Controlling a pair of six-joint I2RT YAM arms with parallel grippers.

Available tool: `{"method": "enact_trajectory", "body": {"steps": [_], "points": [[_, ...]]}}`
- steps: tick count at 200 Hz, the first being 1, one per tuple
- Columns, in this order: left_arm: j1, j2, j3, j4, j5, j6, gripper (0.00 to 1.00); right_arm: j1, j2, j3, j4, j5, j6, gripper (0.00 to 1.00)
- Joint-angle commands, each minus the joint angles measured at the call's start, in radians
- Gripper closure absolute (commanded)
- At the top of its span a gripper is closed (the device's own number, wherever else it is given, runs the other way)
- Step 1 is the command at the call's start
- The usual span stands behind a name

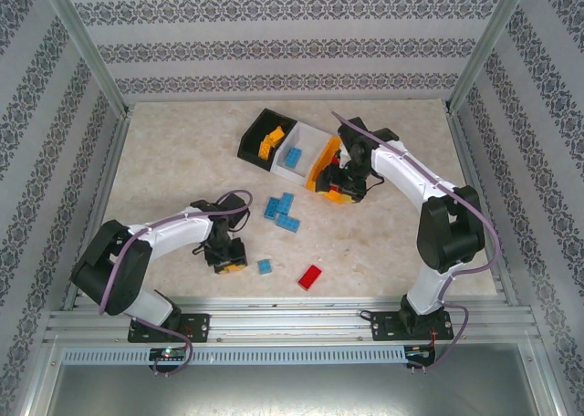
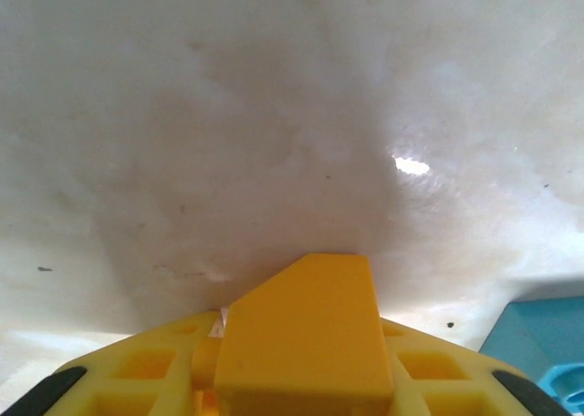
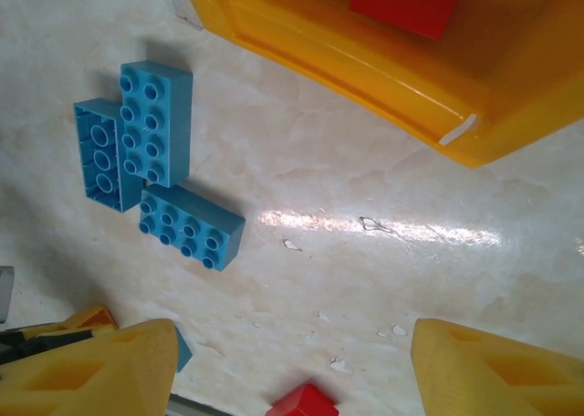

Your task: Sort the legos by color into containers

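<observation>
Red lego (image 3: 406, 1) in orange bin (image 3: 365, 60)

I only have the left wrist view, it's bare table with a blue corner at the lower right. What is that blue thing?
Observer: Probably the lone blue lego lying loose just right of the left gripper.
Operator: Any other blue ones still out?
Observer: Yes, three blue legos lie clustered together beyond it.
Operator: Which container takes blue?
Observer: The white bin, the middle of the three, already holds a blue brick.
</observation>
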Motion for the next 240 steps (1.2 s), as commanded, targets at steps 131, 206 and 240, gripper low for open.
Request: {"method": "enact_trajectory", "body": {"steps": [131, 206, 240], "points": [[0.289, 0.471, 0.936, 0.075, 0.220, 0.003, 0.68, -0.094, -0.148, -0.218, 0.031, -0.024, 0.023, 0.32], [0.321, 0.952, 1.705, -0.200, 0.131, 0.070, 0.67, -0.100, -0.256, -0.373, 0.061, -0.038, 0.059, 0.32], [0.344, 1.000, 1.795, -0.188, 0.126, 0.036, 0.65, -0.098, -0.270, -0.388, 0.058, -0.038, 0.058, 0.32]]}}
